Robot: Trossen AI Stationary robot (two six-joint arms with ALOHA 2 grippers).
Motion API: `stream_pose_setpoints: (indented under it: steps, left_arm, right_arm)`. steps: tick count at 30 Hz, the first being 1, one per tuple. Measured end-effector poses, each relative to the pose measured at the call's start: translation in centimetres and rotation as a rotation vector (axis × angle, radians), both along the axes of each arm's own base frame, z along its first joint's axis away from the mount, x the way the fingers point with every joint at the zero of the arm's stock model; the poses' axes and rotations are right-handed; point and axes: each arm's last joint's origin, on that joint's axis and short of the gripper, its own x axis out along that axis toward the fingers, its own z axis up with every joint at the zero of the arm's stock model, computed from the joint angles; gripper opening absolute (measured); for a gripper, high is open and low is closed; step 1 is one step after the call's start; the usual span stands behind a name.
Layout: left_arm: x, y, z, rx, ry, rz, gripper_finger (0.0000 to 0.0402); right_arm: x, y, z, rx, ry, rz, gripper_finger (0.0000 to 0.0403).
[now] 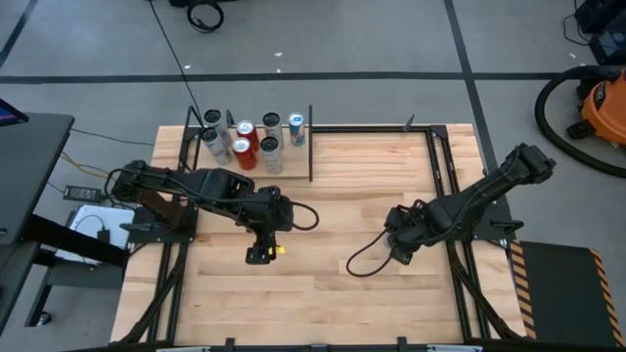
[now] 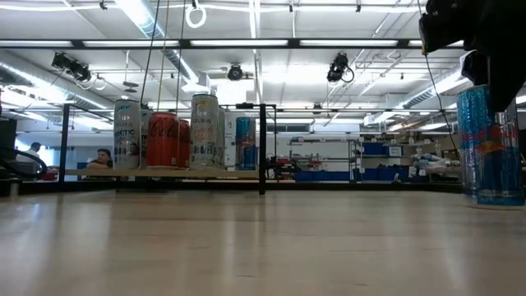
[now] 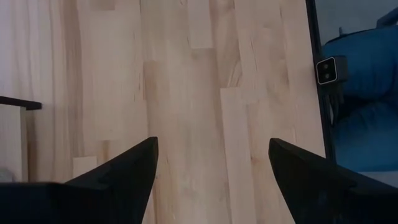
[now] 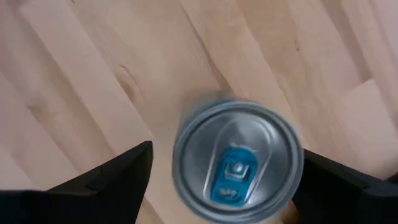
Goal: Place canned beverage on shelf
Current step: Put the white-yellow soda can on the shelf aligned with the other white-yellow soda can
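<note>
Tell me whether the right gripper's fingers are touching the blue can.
Apart. The right wrist view shows bare tabletop between the blue can and the left-hand finger of the open right gripper straddling it.

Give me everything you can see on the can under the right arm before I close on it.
The blue can is a slim blue-and-silver beverage can with a silver lid and a blue pull tab, unopened as far as shows. It stands upright on the wood tabletop, apart from the cans on the shelf. The right end effector is above it, open, a finger on either side; contact is not visible.
</note>
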Motion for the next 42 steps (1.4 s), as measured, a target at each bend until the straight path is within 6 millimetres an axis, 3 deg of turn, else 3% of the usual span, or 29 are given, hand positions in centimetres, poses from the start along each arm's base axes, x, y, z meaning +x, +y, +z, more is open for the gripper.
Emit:
stream_pose_setpoints:
  steps: [8,15,22,27,32,38,42]
  left_arm:
    - [0.0,0.0,0.0,0.0,0.0,0.0,0.0307]
    - [0.0,0.0,0.0,0.002,0.007,-0.001,0.0307]
    - [-0.8,0.5,-0.5,0.035,0.107,-0.004,0.0307]
    - [-1.0,1.5,-0.6,0.073,0.134,0.011,0.0307]
    - [-1.7,3.3,0.0,0.093,0.137,0.048,0.0307]
    - [-4.0,5.7,2.1,0.079,0.068,0.13,0.0307]
    - [-6.0,7.2,3.7,0.07,-0.001,0.214,0.0307]
  right_arm:
    - [0.5,-0.4,0.0,0.04,-0.004,-0.015,0.024]
    - [1.6,-1.8,0.8,0.051,-0.03,-0.046,0.024]
    - [5.1,-5.1,6.0,0.039,-0.258,0.024,0.024]
    - [8.0,-8.3,11.0,-0.044,-0.474,0.078,0.024]
    - [11.1,-11.4,14.9,-0.171,-0.569,0.122,0.024]
    - [15.4,-14.7,17.4,-0.281,-0.6,0.181,0.024]
    - [17.5,-16.5,17.7,-0.304,-0.574,0.21,0.024]
